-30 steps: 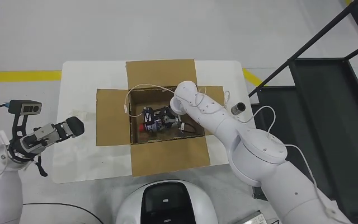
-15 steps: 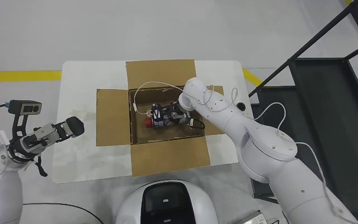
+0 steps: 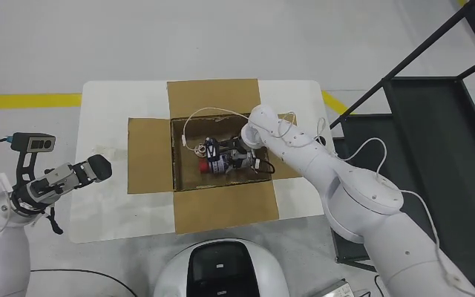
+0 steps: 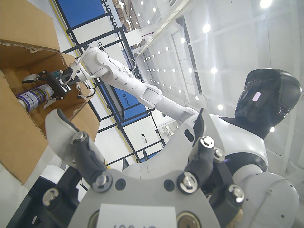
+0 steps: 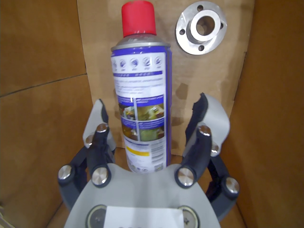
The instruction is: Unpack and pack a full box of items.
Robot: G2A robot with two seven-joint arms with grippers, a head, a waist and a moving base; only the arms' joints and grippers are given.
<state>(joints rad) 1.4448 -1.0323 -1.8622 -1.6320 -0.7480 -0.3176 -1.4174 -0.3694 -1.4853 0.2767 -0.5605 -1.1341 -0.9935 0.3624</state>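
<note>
Top view, 9 o'clock: left gripper [image 3: 99, 168] off the table [image 3: 111, 111], fingers apart, empty. Centre: box [image 3: 148, 156], flaps open. Inside, can [image 3: 215, 165] on its side, red cap toward 9 o'clock, straddled by right gripper [image 5: 154, 107], fingers apart, clear of can. Flange [image 5: 201, 27] just beside cap.

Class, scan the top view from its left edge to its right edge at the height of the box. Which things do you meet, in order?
Left gripper → cardboard box's left flap → spray can → dark metal steps.
</note>
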